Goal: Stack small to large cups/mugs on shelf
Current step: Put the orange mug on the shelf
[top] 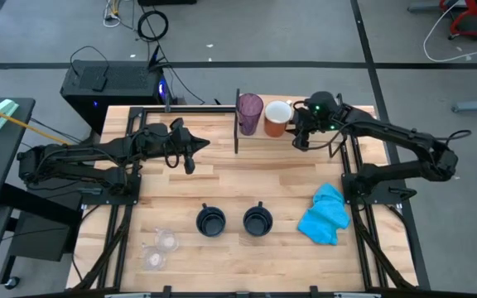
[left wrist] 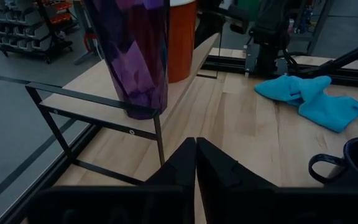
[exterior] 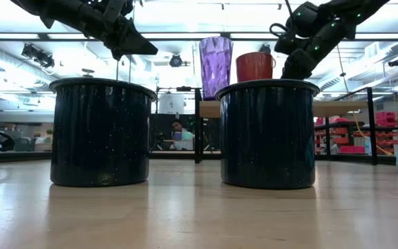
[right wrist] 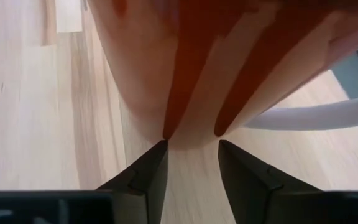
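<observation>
The purple tumbler (top: pixel 249 113) and the orange mug (top: pixel 277 118) stand side by side on the shelf (exterior: pixel 337 108) at the table's far edge. Two navy mugs (top: pixel 211 221) (top: pixel 257 221) stand upright on the tabletop near the middle front. Two clear cups (top: pixel 166 240) (top: pixel 154 258) sit at the front left. My right gripper (right wrist: pixel 191 146) is open, close against the orange mug's handle (right wrist: pixel 188 74). My left gripper (left wrist: pixel 196 142) is shut and empty, held above the table to the left of the tumbler (left wrist: pixel 135 56). My right gripper's two fingertips (right wrist: pixel 160 149) stand right at the orange mug's handle, coming from the table's right side. I cannot tell whether they touch it. The mug stands upright on the shelf.
A bright blue cloth (top: pixel 325 213) lies crumpled at the table's right. The shelf's black metal uprights (left wrist: pixel 160 140) stand by the tumbler. Bare wood lies between the shelf and the navy mugs.
</observation>
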Controlling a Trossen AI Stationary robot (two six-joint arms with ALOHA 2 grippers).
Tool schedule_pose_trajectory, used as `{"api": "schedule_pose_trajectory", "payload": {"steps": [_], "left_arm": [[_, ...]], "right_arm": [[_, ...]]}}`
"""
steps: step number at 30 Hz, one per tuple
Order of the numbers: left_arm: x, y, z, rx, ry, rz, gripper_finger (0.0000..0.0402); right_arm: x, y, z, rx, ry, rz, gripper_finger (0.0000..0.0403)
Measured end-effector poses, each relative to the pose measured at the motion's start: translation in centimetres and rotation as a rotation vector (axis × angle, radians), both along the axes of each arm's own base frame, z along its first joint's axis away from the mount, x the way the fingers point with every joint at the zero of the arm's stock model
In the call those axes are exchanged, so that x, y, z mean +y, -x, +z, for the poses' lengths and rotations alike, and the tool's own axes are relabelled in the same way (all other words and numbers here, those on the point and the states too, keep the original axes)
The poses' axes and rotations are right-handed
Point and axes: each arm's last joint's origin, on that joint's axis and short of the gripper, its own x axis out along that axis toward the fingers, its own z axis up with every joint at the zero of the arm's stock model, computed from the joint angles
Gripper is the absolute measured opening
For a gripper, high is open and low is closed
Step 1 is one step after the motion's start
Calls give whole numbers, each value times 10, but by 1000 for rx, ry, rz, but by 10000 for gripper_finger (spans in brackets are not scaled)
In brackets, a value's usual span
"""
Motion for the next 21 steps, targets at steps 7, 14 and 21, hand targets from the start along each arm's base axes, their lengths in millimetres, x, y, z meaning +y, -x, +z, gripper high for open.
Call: {"api": "schedule_pose_trajectory", "payload": {"steps": [7,14,21], "left_arm": [[0,0,0,1,0,0,14],[0,0,0,1,0,0,23],[0,0,0,2,0,0,12]], "right_arm": [[-1,-2,-2,4,0,7,141],[0,-3,-1,-18,-14,35,141],[1,-3,0,-24,-15,42,141]]}}
